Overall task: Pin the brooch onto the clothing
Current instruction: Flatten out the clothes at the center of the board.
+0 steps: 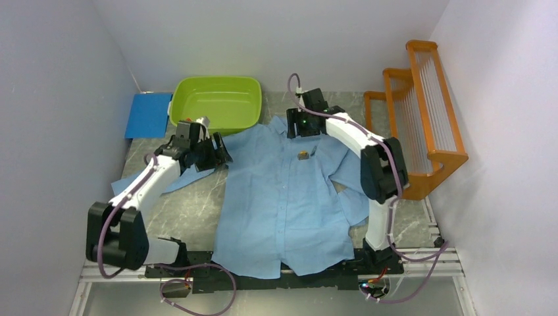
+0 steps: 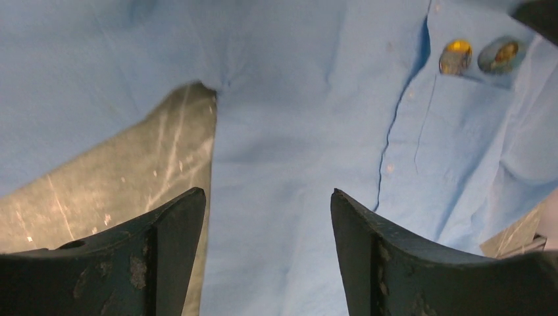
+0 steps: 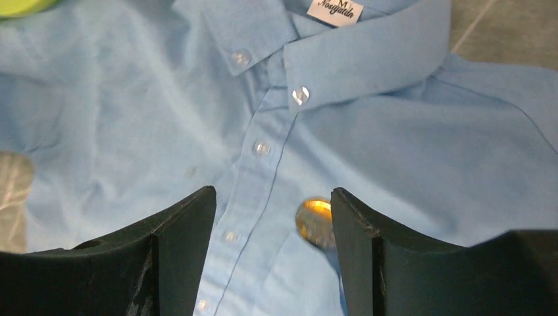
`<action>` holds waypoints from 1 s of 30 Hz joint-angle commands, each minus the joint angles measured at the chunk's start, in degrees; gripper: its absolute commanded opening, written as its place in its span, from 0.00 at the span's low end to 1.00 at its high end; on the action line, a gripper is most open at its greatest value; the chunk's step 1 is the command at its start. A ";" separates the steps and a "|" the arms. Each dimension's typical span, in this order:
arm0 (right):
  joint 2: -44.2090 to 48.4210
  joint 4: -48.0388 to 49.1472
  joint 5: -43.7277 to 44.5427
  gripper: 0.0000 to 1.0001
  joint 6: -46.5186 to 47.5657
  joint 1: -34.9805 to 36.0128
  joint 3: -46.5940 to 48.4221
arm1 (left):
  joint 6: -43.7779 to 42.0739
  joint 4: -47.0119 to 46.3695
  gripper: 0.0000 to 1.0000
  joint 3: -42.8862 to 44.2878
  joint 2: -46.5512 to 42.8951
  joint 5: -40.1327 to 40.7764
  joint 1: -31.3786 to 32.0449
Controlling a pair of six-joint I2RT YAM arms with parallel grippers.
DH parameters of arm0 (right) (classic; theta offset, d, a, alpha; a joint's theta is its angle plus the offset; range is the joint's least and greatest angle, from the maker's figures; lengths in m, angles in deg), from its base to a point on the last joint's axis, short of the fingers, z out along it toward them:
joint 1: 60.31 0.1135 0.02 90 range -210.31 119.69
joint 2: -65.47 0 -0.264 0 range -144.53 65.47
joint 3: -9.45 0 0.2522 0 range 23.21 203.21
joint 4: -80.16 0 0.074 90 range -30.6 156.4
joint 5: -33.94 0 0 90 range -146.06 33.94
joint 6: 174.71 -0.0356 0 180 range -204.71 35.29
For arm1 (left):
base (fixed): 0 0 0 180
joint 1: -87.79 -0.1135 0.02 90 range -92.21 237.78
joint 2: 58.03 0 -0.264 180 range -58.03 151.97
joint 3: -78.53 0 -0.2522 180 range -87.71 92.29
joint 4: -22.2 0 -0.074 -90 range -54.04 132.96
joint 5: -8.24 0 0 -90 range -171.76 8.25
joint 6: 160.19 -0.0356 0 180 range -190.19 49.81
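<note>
Lying button-side up on the grey table (image 1: 191,204), the shirt (image 1: 283,210) is spreading from the near edge, between the two arm bases, up to its collar at the far side. One sleeve is trailing out under the left arm, and the other is bunching up beside the right arm. The brooch (image 1: 303,155) is sitting on the chest at the top of the pocket, just to the right of the button strip. From the left wrist it is showing as two small shiny ovals side by side.

The right gripper (image 3: 273,250) is hanging over the chest just below the collar with its fingers (image 3: 177,257) standing wide apart and holding nothing. In that view the brooch is peeking out beside the inner edge of one finger, partly hidden behind it, and whether finger and brooch are touching I cannot tell.

The left gripper (image 2: 266,250) is hovering over the spot where the sleeve is meeting the body of the shirt. Its fingers are also spreading wide, with only cloth and a wedge of bare table showing between them.

A green tub (image 1: 217,102) is sitting beyond the collar, a blue board (image 1: 148,114) is lying to its left, and an orange rack (image 1: 421,112) is standing along the right wall.
</note>
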 commanded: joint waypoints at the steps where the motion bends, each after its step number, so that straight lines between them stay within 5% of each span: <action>1: 9.75 2.83 -0.60 0.67 -1.82 -0.52 -7.07 | -2.69 -2.67 0.74 7.03 6.02 -1.77 -2.73; 12: 31.44 3.93 8.10 0.67 -8.49 -10.50 -32.93 | 0.29 -1.40 0.73 6.30 14.37 2.63 -18.25; 18: 42.63 4.38 11.84 0.68 -10.40 -15.45 -43.94 | 1.52 -2.12 0.72 4.29 16.54 9.02 -20.37; 30: 44.40 0.73 14.34 0.72 -18.17 -18.53 -53.08 | 5.25 -3.12 0.56 0.39 21.34 9.53 -26.46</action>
